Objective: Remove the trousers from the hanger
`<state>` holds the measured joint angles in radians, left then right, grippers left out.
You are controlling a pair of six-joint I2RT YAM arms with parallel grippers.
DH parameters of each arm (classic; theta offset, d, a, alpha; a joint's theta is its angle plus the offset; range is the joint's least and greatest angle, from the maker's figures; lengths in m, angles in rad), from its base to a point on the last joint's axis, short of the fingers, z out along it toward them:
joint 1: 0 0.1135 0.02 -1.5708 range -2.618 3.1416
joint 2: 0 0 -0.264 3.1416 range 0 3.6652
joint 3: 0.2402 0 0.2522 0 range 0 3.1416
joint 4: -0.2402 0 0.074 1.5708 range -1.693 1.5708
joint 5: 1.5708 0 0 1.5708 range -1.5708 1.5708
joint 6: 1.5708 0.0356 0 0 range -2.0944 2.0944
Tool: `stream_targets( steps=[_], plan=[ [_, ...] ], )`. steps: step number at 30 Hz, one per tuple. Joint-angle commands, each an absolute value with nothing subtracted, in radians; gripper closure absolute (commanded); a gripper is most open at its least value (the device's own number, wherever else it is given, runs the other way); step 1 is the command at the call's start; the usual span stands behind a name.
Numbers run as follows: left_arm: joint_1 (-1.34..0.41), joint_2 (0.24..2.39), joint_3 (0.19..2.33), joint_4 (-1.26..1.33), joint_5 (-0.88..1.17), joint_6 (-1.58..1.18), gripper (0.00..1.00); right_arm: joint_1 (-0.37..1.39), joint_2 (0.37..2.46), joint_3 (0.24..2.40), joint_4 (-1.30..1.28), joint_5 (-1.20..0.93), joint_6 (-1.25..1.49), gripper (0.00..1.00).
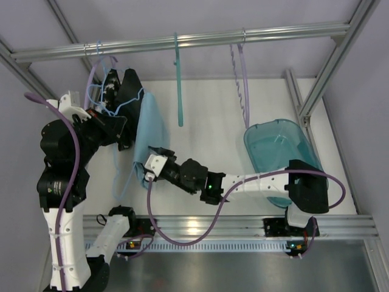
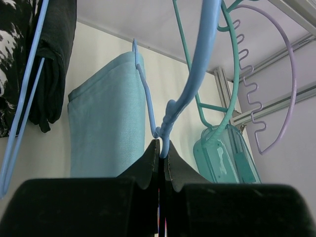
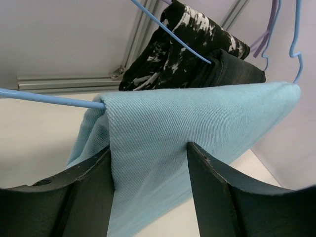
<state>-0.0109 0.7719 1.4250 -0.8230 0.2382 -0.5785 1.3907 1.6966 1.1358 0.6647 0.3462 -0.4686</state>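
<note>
Five hangers [image 2: 197,64] — three garments [image 2: 103,118] — one tub [image 1: 270,123], two arms [image 1: 255,182].

White shells and black joint housings make up the left arm [image 1: 59,182] and right arm [image 1: 255,182], each trailing a lilac cable [image 1: 150,204], with a green light [image 1: 209,187] behind the right gripper's [image 3: 148,148] matte black wedge fingers [image 3: 222,197].

Right wrist view: hanger [image 3: 49,98] bar was hidden under the fold of the trousers [image 3: 197,118]; their lower end was cut off at the bottom edge. Left wrist view: patterned garment [image 2: 12,59] was cropped at the left edge.
</note>
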Motion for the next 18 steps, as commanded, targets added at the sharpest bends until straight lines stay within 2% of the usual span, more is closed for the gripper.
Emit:
stream_targets(
  steps=[1,6,10,12,13,15,17,18],
  plan=[
    [-0.008,0.744,1.493,-0.629,0.273,-0.612,1.00,1.358,1.667,1.180,0.701,0.371,-0.459,0.43],
    [-0.008,0.739,1.485,-0.630,0.284,-0.609,1.00,1.324,1.667,1.190,0.690,0.362,-0.453,0.43],
    [-0.006,0.738,1.480,-0.629,0.293,-0.606,1.00,1.295,1.655,1.190,0.669,0.339,-0.443,0.52],
    [-0.008,0.739,1.477,-0.630,0.302,-0.609,1.00,1.284,1.655,1.193,0.672,0.336,-0.456,0.62],
    [-0.008,0.739,1.474,-0.629,0.307,-0.615,1.00,1.282,1.661,1.198,0.670,0.336,-0.457,0.74],
    [-0.006,0.739,1.467,-0.630,0.314,-0.621,1.00,1.275,1.669,1.221,0.666,0.331,-0.460,0.89],
    [-0.008,0.735,1.454,-0.629,0.316,-0.621,1.00,1.273,1.674,1.239,0.660,0.322,-0.465,1.00],
    [-0.008,0.733,1.450,-0.629,0.311,-0.620,1.00,1.273,1.671,1.241,0.660,0.315,-0.471,1.00]
  ],
)
